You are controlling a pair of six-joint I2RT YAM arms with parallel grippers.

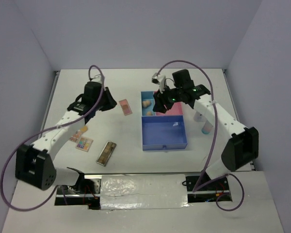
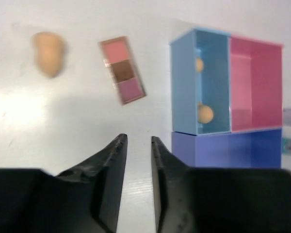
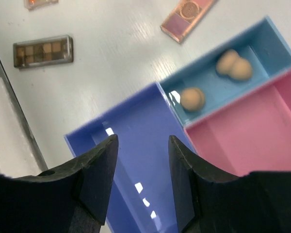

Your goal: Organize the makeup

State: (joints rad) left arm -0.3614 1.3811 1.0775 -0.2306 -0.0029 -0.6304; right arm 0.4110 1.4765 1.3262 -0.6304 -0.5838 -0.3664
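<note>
The flat pink rectangular eyeshadow palette [image 2: 122, 69] lies left of the blue-and-pink plastic compartment tray [image 2: 183, 82], just ahead of the left gripper [image 2: 138, 138]. Its long axis is slightly skewed. The jaws stand narrowly parted and empty.

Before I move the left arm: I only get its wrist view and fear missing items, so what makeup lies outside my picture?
Observer: A brown palette lies flat on the table, nearer the arm bases than your jaws.
Operator: Anything else back there?
Observer: A multicolour palette lies just left of the brown one, apart from it.
Operator: Where is the other arm?
Observer: The right gripper hovers over the tray, jaws apart and holding nothing.
</note>
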